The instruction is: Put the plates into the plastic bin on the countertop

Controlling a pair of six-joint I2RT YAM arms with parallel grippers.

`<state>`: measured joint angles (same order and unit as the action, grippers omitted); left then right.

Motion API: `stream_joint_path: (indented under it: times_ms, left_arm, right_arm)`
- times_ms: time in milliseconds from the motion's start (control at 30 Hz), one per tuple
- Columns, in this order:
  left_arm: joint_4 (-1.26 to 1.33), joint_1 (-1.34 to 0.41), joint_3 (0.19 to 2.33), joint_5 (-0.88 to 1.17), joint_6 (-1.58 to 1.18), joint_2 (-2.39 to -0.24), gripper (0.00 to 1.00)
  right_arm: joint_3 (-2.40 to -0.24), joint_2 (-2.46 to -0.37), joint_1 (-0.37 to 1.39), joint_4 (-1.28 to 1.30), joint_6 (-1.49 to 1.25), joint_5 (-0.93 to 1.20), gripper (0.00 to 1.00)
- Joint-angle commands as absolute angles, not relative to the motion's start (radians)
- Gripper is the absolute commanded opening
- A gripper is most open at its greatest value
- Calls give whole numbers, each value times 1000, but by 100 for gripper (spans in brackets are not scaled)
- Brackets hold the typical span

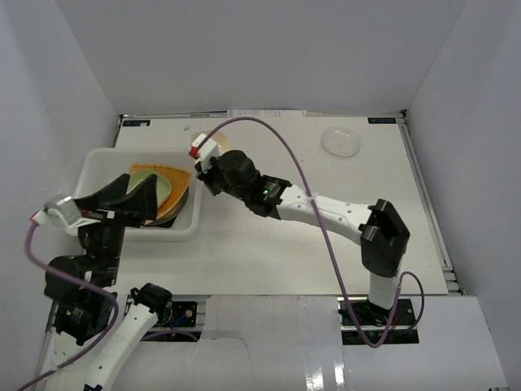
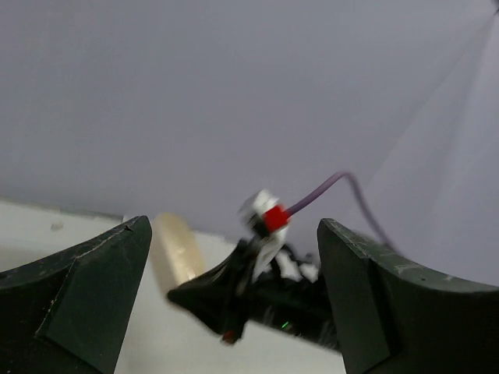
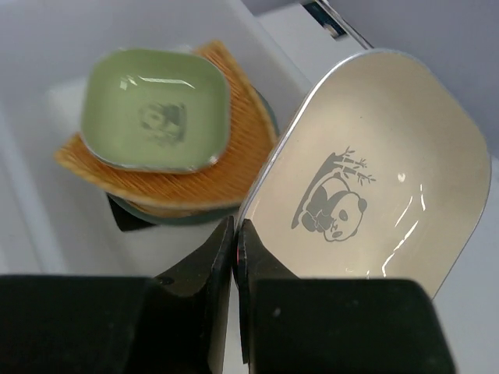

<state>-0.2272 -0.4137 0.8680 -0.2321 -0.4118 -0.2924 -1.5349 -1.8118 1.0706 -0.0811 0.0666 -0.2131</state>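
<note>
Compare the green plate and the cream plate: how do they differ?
The green plate is squarish; the cream plate is longer, oblong. The green plate lies flat on the orange woven plate in the plastic bin; the cream plate is tilted, its rim pinched in the jaws of the right gripper. Both carry a grey panda print.

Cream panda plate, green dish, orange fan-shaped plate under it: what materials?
The cream plate: glossy, likely glazed ceramic or melamine; sharp highlights, thin silvery rim. The green dish: same glossy finish, printed panda; can't tell which either. The orange plate: matt woven fibre or rattan-look plastic; fine ribbed weave shows.
</note>
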Motion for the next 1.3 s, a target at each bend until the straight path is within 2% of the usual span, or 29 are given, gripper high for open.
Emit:
stream_joint_path:
  times_ms: [0,133,267,400,467,500,567,600,667,800,867,1000,1067,1167,1267]
  left_arm:
    - [-114,-408,965,-258,-411,-256,98]
    - [-104,-408,994,-265,-408,-229,98]
    - [-150,-408,1008,-276,-403,-210,98]
    - [-198,-408,1020,-272,-402,-213,98]
    - [-207,-407,1011,-270,-405,-210,98]
    - [-209,-407,1006,-267,-408,-209,98]
    - [-213,-408,996,-267,-408,-207,98]
    - [-216,-408,991,-267,-407,-206,98]
    - [-213,-408,979,-282,-407,-204,98]
    - [-187,-408,959,-291,-394,-212,98]
    - [-173,-407,943,-287,-393,-221,98]
    - [-170,-408,864,-253,-402,-229,98]
    - [-176,-407,801,-235,-402,-233,98]
    - [-170,-407,714,-221,-393,-239,98]
    - [-158,-407,669,-193,-388,-252,98]
  right_arm:
    - [-1699,-1925,1121,-181,230,-73,8]
    - [-1947,-2128,1158,-177,250,30,8]
    - [-2213,-2318,1206,-127,297,6,8]
    - [-2344,-2442,1246,-141,337,-38,8]
    - [-2339,-2470,1253,-176,337,-57,10]
    - [-2339,-2476,1252,-179,334,-67,23]
    - [-2330,-2464,1256,-179,333,-112,42]
    - [-2256,-2439,1259,-208,334,-121,58]
    - [-2145,-2335,1261,-324,321,-126,68]
    - [-1961,-2165,1236,-417,252,-129,68]
    - [-1771,-2038,1197,-471,220,-130,66]
    - [-1452,-1849,1018,-520,128,-195,57]
    - [-1338,-1793,927,-450,97,-219,56]
    - [-1296,-1801,740,-307,103,-319,56]
    - [-1333,-1867,571,-172,144,-331,67]
